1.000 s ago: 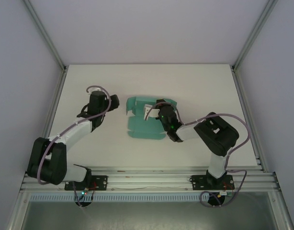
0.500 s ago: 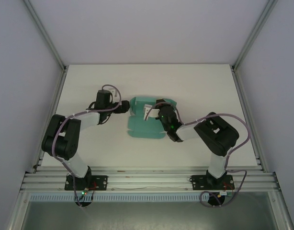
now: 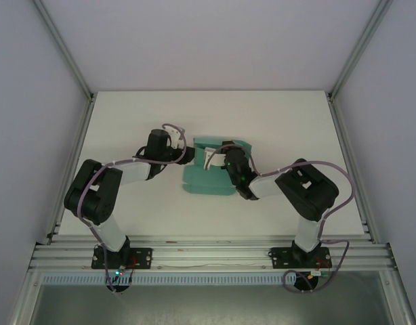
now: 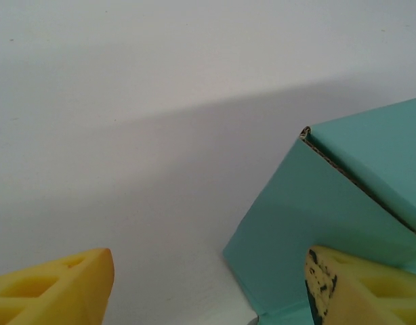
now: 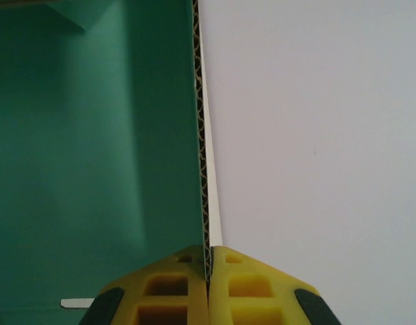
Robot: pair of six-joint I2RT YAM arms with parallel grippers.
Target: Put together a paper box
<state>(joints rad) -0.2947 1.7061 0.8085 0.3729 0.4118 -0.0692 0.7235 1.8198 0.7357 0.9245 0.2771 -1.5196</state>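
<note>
The left arm is sweeping in from the left side of the worktop (image 3: 127,115), and the left pincer (image 3: 188,157) is now arriving against the left wall of the paper box (image 3: 206,179). The box is sitting mid-worktop, partly folded, with its walls standing. The left jaws are spread, narrowing a little as they come, and are straddling the box's corner without pinching it yet. The right pincer (image 5: 209,261) is staying clenched on the thin edge of the box's back wall, anchoring it. The left wall is probably getting pressed or folded next, so assembly is looking partway done.
</note>
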